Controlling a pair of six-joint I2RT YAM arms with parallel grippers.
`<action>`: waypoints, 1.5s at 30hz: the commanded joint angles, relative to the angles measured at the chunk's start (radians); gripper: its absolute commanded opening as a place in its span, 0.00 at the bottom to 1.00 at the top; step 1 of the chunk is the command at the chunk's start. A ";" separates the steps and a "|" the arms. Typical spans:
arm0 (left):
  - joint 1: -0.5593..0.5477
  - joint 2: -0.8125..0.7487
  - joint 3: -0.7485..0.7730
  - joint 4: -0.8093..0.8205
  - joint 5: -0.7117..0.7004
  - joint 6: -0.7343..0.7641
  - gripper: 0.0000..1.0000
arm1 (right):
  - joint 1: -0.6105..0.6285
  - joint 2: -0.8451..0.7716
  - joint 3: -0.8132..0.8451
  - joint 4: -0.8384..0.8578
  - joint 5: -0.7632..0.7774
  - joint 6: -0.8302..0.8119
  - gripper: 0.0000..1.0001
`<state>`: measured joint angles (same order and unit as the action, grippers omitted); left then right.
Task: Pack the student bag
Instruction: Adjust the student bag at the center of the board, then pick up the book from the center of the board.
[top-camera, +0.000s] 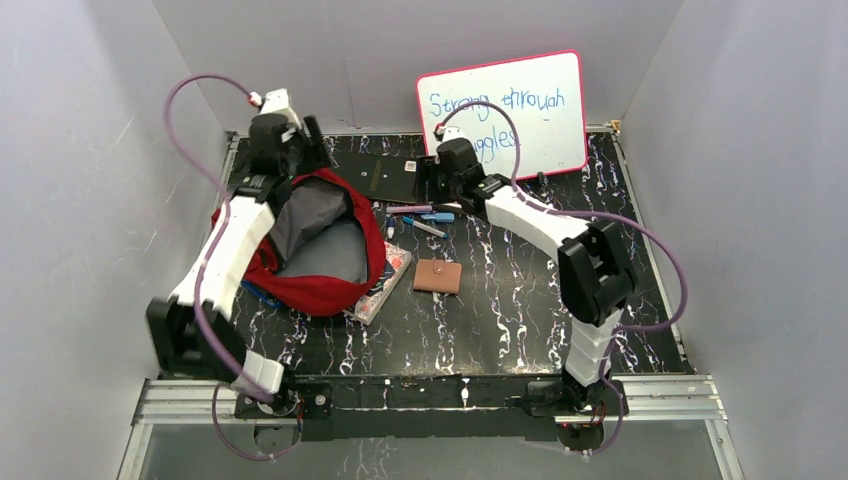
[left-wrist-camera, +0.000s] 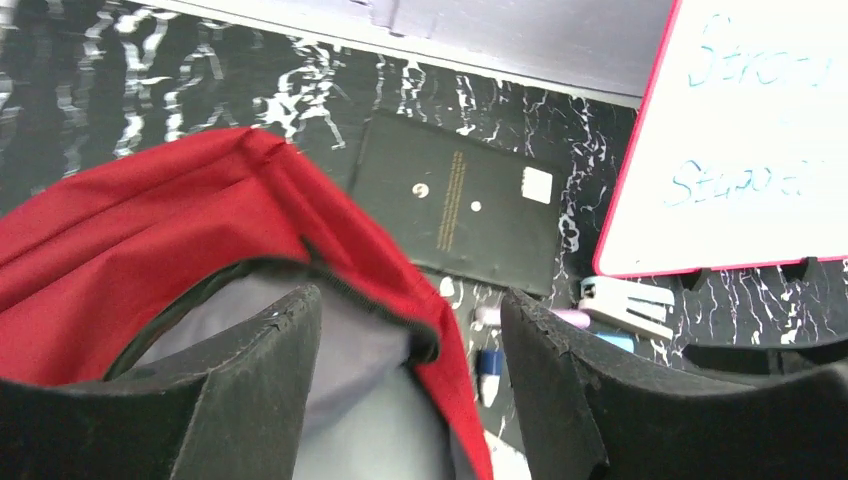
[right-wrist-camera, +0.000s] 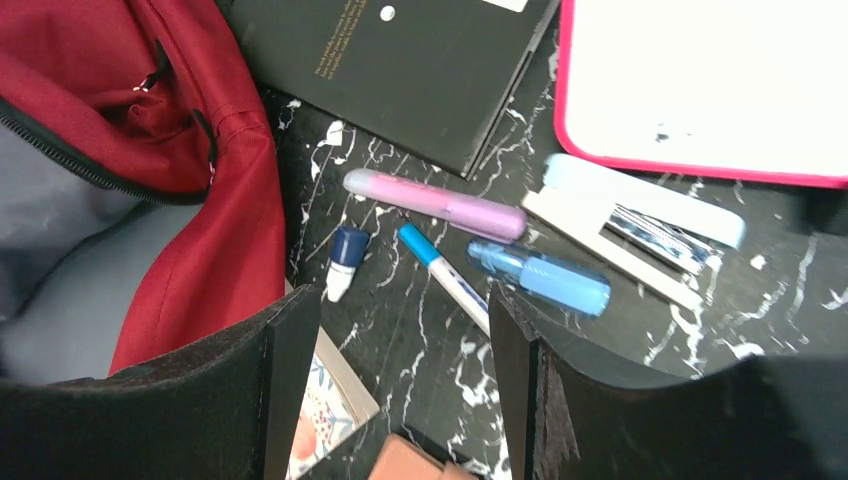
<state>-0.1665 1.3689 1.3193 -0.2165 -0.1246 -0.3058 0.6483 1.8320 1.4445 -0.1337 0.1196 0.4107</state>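
The red student bag (top-camera: 330, 285) lies open at the left of the table, its grey lining showing. My left gripper (top-camera: 312, 158) is open at the bag's far rim. In the left wrist view (left-wrist-camera: 410, 385) the red zippered rim (left-wrist-camera: 385, 290) passes between the spread fingers (left-wrist-camera: 270, 380), not pinched. My right gripper (top-camera: 425, 185) is open and empty (right-wrist-camera: 400, 390), over the table just right of the bag (right-wrist-camera: 110, 80). Beyond its fingertips lie a pink highlighter (right-wrist-camera: 435, 203), a blue-and-white pen (right-wrist-camera: 445, 275), a blue marker (right-wrist-camera: 540, 275) and a small blue-capped tube (right-wrist-camera: 345, 262).
A black notebook (top-camera: 395, 175) lies behind the bag, and a pink-framed whiteboard (top-camera: 505, 110) leans on the back wall. A pale blue stapler (right-wrist-camera: 640, 215) lies by the pens. A tan wallet (top-camera: 438, 276) and a floral book (top-camera: 385, 280) lie right of the bag.
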 joint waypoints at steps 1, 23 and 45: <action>0.001 0.234 0.124 0.098 0.121 -0.012 0.64 | 0.006 0.081 0.107 0.028 -0.049 0.037 0.70; 0.127 0.964 0.673 0.076 0.392 0.068 0.69 | -0.040 0.451 0.444 -0.005 0.070 0.116 0.70; 0.126 1.018 0.552 0.103 0.492 0.092 0.70 | -0.053 0.600 0.536 0.032 -0.138 0.202 0.67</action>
<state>-0.0360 2.4203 1.9217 -0.0994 0.3088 -0.2008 0.6033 2.4058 1.9255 -0.1547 0.0803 0.5774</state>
